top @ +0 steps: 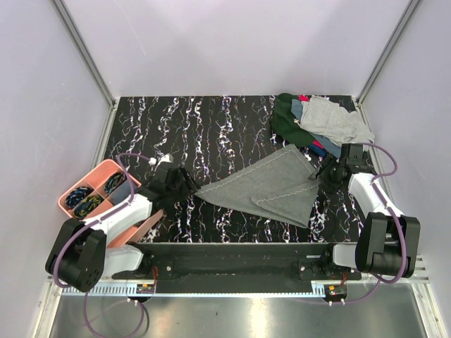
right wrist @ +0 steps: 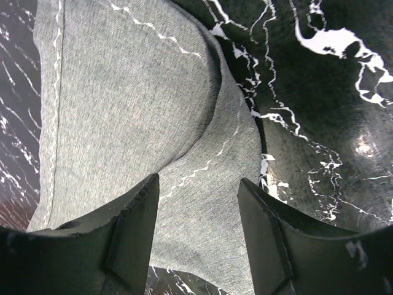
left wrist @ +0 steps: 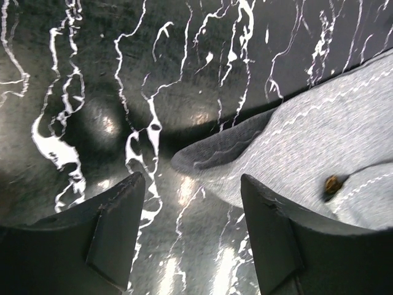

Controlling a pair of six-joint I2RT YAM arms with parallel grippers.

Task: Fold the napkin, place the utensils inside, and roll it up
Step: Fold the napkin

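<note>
The grey napkin point(top: 271, 189) lies on the black marbled table, folded into a rough triangle with its point to the left. My left gripper point(top: 184, 184) is at that left point. In the left wrist view the left gripper point(left wrist: 193, 203) is open over bare table, with the napkin's tip point(left wrist: 209, 153) just ahead of the fingers point(left wrist: 116, 227). My right gripper point(top: 325, 172) is at the napkin's right corner. In the right wrist view the right gripper point(right wrist: 198, 209) is open above the napkin point(right wrist: 135, 92), gripping nothing. No utensils can be made out.
A heap of green, light-grey and blue cloths point(top: 317, 120) lies at the back right, close behind the right gripper. A pink compartment tray point(top: 91, 176) with small dark, glinting items stands at the left edge beside the left arm. A small brownish speck point(left wrist: 332, 183) sits on the napkin.
</note>
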